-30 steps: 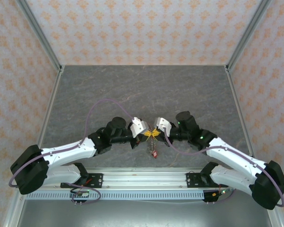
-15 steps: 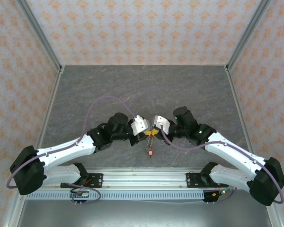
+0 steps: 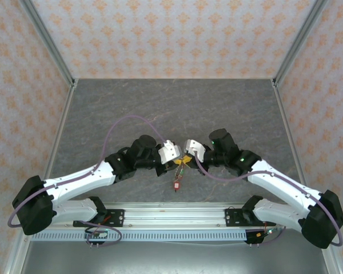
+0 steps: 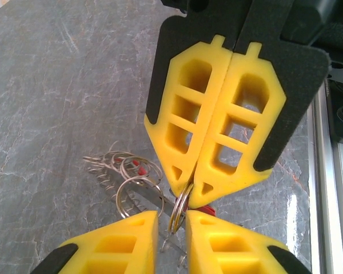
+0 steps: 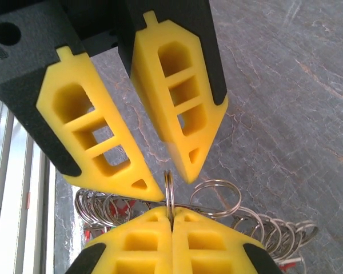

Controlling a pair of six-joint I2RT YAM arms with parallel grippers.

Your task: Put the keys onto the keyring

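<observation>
The keyring (image 5: 168, 191), a thin silver split ring seen edge-on, is pinched at its lower rim by my right gripper (image 5: 171, 212), which is shut on it. My left gripper (image 4: 171, 220) faces it tip to tip with its jaws a little apart. The ring (image 4: 180, 214) stands in that gap, clear of both pads. Red-headed keys (image 4: 137, 165) hang among several small wire rings behind the ring. From above, both grippers (image 3: 174, 161) (image 3: 187, 160) meet over the table's near middle, and a red key (image 3: 177, 184) dangles below them.
A cluster of small loose rings on a wire bar (image 5: 263, 225) trails from the keyring. The grey stone-look table (image 3: 171, 108) stretches behind the grippers. The aluminium rail (image 3: 171, 220) runs along the near edge, and patterned walls enclose three sides.
My left gripper's jaws have parted and let go of the ring. Both grippers rose slightly, and the dangling keys swung left.
</observation>
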